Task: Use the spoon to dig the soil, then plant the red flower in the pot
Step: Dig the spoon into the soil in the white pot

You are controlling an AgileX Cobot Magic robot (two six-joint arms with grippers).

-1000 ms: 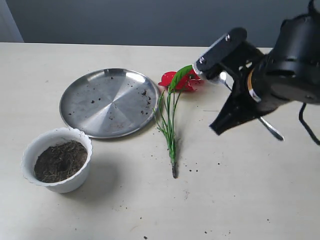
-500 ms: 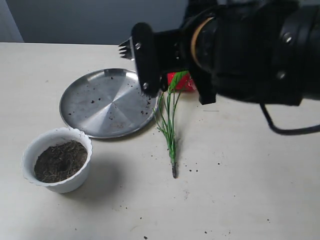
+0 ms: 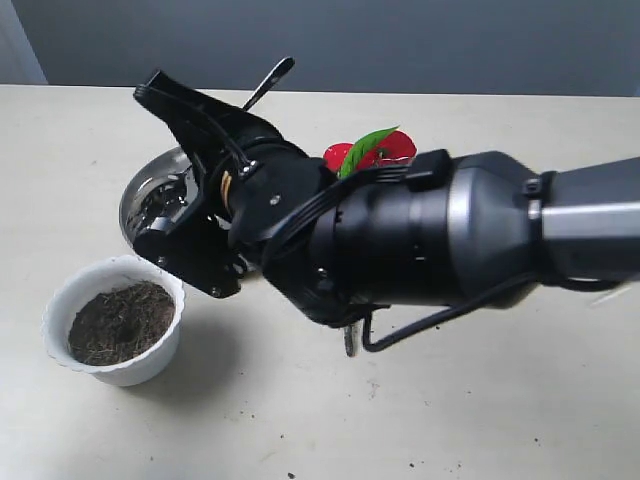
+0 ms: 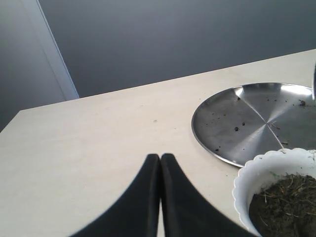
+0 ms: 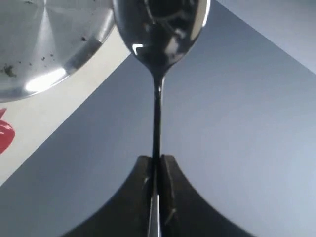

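Note:
My right gripper [image 3: 241,112] [image 5: 157,159] is shut on the spoon's thin handle. The spoon [image 3: 272,78] [image 5: 158,34] sticks out beyond the fingertips with its shiny bowl toward the front left. That arm reaches across the middle and hangs over the steel plate, just behind the pot. The white scalloped pot [image 3: 58,300] [image 4: 243,183] stands at the front left, filled with dark soil [image 3: 120,322] [image 4: 285,203]. The red flower [image 3: 396,147] lies behind the arm, which hides most of its stems. My left gripper [image 4: 160,157] is shut and empty, raised over the table near the pot.
A wide steel plate [image 3: 150,195] [image 4: 237,116] [image 5: 39,44] with soil specks lies behind the pot, largely covered by the right arm. The bulky black right arm [image 3: 420,240] spans the middle of the table. Soil crumbs [image 3: 440,325] dot the front right.
The right arm has swung from the right side far to the left, carrying the spoon. It now covers the plate and the flower stems, and its gripper hangs beside the pot.

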